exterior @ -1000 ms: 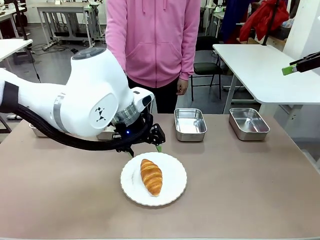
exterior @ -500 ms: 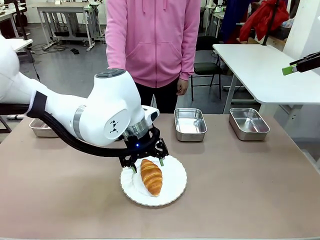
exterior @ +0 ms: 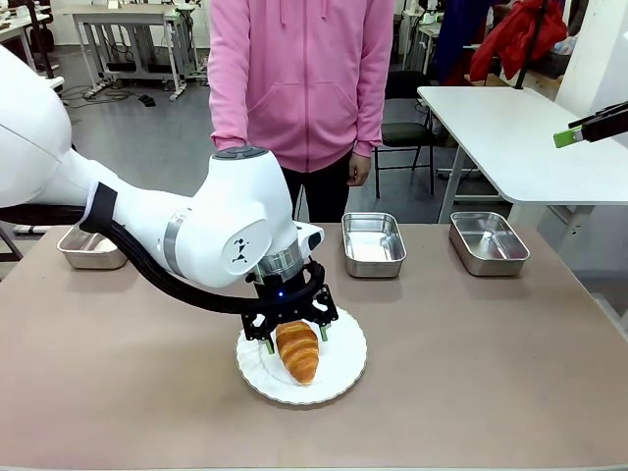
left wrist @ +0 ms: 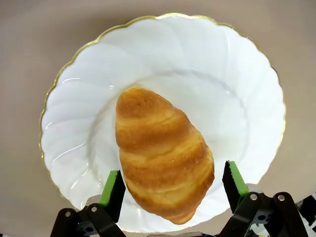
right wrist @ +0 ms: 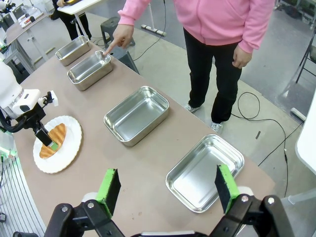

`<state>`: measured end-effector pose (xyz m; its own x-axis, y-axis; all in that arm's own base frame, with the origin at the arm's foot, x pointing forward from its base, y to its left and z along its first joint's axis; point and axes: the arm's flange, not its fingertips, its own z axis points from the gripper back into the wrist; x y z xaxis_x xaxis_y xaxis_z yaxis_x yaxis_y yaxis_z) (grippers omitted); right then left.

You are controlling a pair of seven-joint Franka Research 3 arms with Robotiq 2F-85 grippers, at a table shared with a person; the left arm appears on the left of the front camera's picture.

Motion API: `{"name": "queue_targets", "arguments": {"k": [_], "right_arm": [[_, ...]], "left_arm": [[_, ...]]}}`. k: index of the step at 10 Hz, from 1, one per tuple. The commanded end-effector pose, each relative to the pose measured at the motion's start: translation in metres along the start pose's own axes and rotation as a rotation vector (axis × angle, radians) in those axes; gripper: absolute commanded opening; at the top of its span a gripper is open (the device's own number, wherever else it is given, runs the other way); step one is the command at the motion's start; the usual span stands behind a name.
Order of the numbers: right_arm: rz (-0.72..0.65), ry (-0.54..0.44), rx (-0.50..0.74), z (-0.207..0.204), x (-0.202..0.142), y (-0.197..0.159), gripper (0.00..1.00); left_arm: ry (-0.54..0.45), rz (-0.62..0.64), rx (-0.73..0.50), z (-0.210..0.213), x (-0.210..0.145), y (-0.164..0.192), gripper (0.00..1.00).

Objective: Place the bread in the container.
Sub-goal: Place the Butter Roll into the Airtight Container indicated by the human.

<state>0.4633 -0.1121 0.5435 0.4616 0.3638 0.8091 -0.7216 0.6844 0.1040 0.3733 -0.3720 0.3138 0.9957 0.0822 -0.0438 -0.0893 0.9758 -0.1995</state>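
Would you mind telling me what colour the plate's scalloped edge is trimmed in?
Gold: a thin gilt line rims the white plate, clearest in the left wrist view.

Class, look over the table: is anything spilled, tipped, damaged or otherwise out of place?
Nothing stands out. The croissant lies whole on the white plate, and the steel pans sit upright and empty.

The brown counter (exterior: 471,343) carried a round white scallop-edged plate (exterior: 340,371) near its middle, toward the robot's side. Four shiny steel pans lay in a row along the far edge: one at the left end (exterior: 90,250), a second (right wrist: 89,69) beside it, a third (exterior: 373,244) right of centre, and a fourth (exterior: 488,242) at the right.
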Motion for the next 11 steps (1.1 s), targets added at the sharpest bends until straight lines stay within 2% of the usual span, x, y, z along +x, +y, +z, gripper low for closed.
{"name": "queue_targets", "arguments": {"k": [1, 3, 4, 5, 6, 7, 8, 9, 10, 11], "right_arm": [[0.001, -0.005, 0.004, -0.0007, 0.0002, 0.0009, 1.00], [0.001, -0.005, 0.004, -0.0007, 0.0002, 0.0009, 1.00], [0.001, -0.005, 0.004, -0.0007, 0.0002, 0.0009, 1.00], [0.001, -0.005, 0.004, -0.0007, 0.0002, 0.0009, 1.00], [0.001, -0.005, 0.004, -0.0007, 0.0002, 0.0009, 1.00], [0.001, -0.005, 0.004, -0.0007, 0.0002, 0.0009, 1.00], [0.001, -0.005, 0.004, -0.0007, 0.0002, 0.0009, 1.00], [0.001, -0.005, 0.004, -0.0007, 0.0002, 0.0009, 1.00], [0.001, -0.005, 0.004, -0.0007, 0.0002, 0.0009, 1.00], [0.001, -0.005, 0.004, -0.0007, 0.0002, 0.0009, 1.00]], "left_arm": [[-0.005, 0.001, 0.068, -0.0080, 0.0052, -0.0097, 1.00], [-0.024, -0.003, 0.086, -0.0110, 0.0036, -0.0113, 1.00], [-0.033, 0.003, 0.088, -0.0107, 0.0029, -0.0112, 0.80], [-0.041, -0.006, 0.086, -0.0106, 0.0028, -0.0112, 0.80], [-0.046, -0.017, 0.077, -0.0107, 0.0030, -0.0113, 0.61], [-0.041, -0.027, 0.075, -0.0105, 0.0037, -0.0118, 0.75], [-0.044, -0.028, 0.077, -0.0111, 0.0039, -0.0119, 0.41], [-0.043, -0.032, 0.083, -0.0114, 0.0050, -0.0122, 0.55], [-0.078, -0.044, 0.082, -0.0106, 0.0068, -0.0119, 0.22], [-0.025, -0.038, 0.059, -0.0068, 0.0024, -0.0073, 0.22]]}}
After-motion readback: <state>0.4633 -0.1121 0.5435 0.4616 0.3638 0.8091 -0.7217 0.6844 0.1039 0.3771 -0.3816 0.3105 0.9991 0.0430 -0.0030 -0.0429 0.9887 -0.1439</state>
